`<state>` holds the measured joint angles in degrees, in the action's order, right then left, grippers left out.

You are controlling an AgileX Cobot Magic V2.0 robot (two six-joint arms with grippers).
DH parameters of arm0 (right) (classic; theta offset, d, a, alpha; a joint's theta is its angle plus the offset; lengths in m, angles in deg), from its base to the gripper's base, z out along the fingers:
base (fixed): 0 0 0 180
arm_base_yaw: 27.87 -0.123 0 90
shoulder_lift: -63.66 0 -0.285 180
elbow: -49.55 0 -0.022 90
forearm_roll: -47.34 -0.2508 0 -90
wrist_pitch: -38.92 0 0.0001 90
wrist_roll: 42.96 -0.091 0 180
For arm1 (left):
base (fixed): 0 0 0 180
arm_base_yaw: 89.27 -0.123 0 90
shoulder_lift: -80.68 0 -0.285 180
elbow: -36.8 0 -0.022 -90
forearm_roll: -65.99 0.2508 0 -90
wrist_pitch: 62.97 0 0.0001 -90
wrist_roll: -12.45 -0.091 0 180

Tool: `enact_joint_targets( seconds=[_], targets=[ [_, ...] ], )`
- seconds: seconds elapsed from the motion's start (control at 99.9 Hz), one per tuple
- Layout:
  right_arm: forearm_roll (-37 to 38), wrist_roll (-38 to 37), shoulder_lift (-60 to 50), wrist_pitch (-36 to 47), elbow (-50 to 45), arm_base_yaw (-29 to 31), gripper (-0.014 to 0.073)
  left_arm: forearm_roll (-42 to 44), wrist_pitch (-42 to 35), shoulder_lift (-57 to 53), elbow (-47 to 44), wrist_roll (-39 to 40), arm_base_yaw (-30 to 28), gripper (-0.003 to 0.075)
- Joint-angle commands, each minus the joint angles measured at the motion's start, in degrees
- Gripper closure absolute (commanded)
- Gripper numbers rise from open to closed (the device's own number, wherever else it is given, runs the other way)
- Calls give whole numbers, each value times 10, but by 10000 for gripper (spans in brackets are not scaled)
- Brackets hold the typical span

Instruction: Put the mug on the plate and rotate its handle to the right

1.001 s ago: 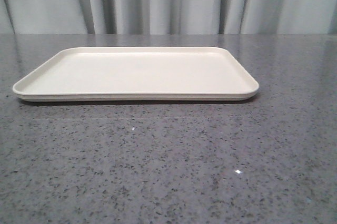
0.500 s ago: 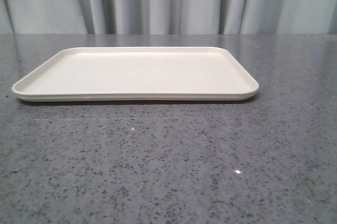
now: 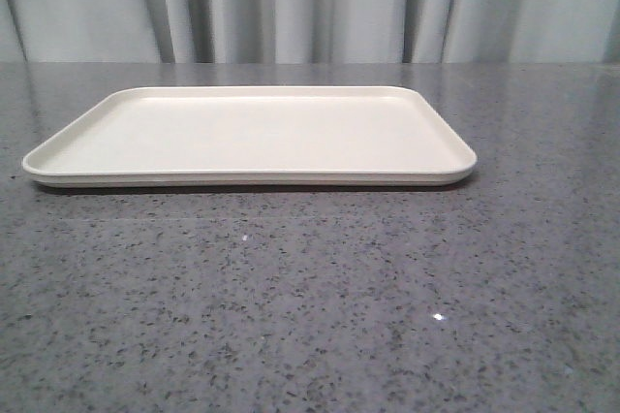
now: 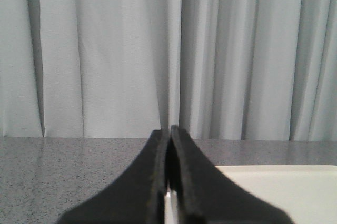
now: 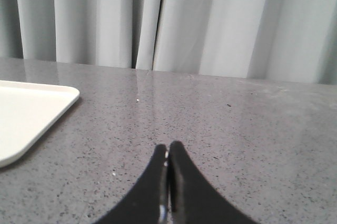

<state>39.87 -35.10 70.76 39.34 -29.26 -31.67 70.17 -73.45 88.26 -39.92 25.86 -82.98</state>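
Plate (image 3: pixel 250 134) lies flat on grey speckled table (image 3: pixel 310 306), twd far side, a bit left of centre, w/ nothing on it. Mug not visible in any view. Left hand (image 4: pixel 169 145) fingers pressed together, holding nothing; right hand (image 5: pixel 168 153) likewise. Grey curtain (image 3: pixel 310 4) behind.

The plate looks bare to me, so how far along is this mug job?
Nothing looks done yet. The plate lies bare on the table, and no mug shows in any view. Nothing is in hand: the left tool and right tool are both shut on nothing. Fetching, placing and turning the mug all remain.
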Motion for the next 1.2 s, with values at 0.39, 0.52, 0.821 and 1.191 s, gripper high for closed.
enact_joint_targets(
  seconds=[0.39,0.52,0.821,1.191],
  targets=[
    [-32,1,29,-60,210,0,654,-32,92,4,205,5,0,740],
    [-32,1,71,-98,300,0,654,-28,111,34,260,5,0,740],
    [-31,42,222,-187,500,0,648,-26,180,158,405,0,0,740],
    [-83,59,403,-293,685,-2,310,-2,289,307,567,0,0,739]
  ],
)
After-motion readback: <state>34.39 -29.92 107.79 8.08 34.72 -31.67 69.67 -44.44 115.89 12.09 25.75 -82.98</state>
